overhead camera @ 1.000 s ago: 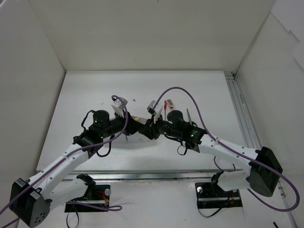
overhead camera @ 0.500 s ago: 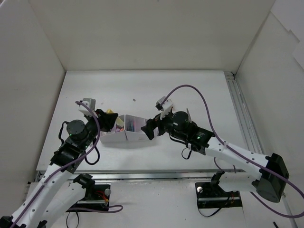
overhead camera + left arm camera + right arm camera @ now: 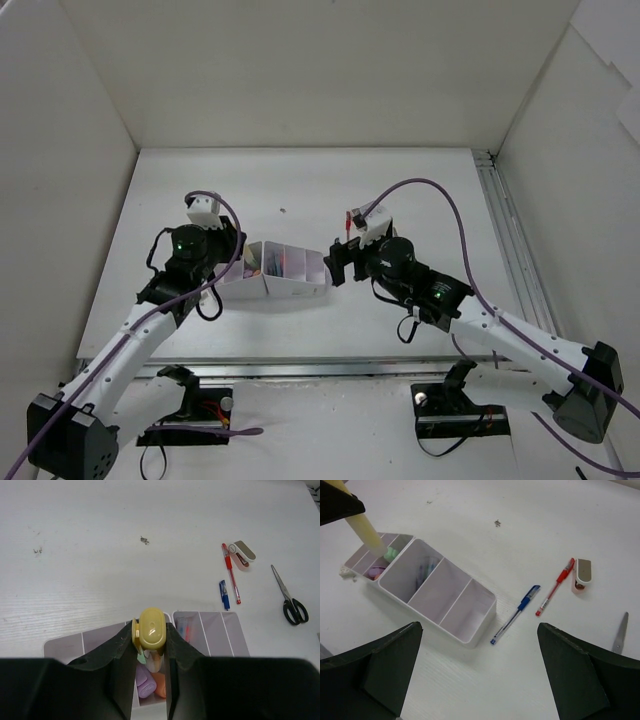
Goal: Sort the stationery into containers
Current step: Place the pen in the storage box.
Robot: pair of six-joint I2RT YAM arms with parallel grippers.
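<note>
A: What has the left gripper [image 3: 151, 641] got?

B: A yellow marker [image 3: 152, 626], pinched between both fingers [image 3: 122, 660], with its butt end toward the wrist camera. It hangs tilted, and its lower end dips into the organizer [image 3: 292, 290].

A: Which compartment?

B: The organizer is two joined sections in a bent row. The marker's end is in the left section, in the compartment next to the joint. It is above a green marker [image 3: 392, 554], a purple marker [image 3: 144, 685] and an orange marker [image 3: 159, 688]. Whether it touches them I cannot tell.

A: And the right gripper [image 3: 336, 264]?

B: Spread wide, holding nothing. Its fingers [image 3: 387, 672] frame the wrist view. It hovers at the organizer's right end.

A: Where does the organizer sit on the table [image 3: 420, 180]?

B: Left of the middle, closer to the near edge than the far one. The right section's compartment beside the joint holds thin coloured things, too blurred to name.

A: What lies loose?

B: A blue pen [image 3: 515, 614] lies just beside the organizer's right end. A red pen [image 3: 555, 587] lies alongside it, on the side toward the far right corner. A small grey-and-pink item [image 3: 582, 572] sits at the red pen's end. The scissors [image 3: 291, 600] lie well apart from these, farther from the organizer.
</note>
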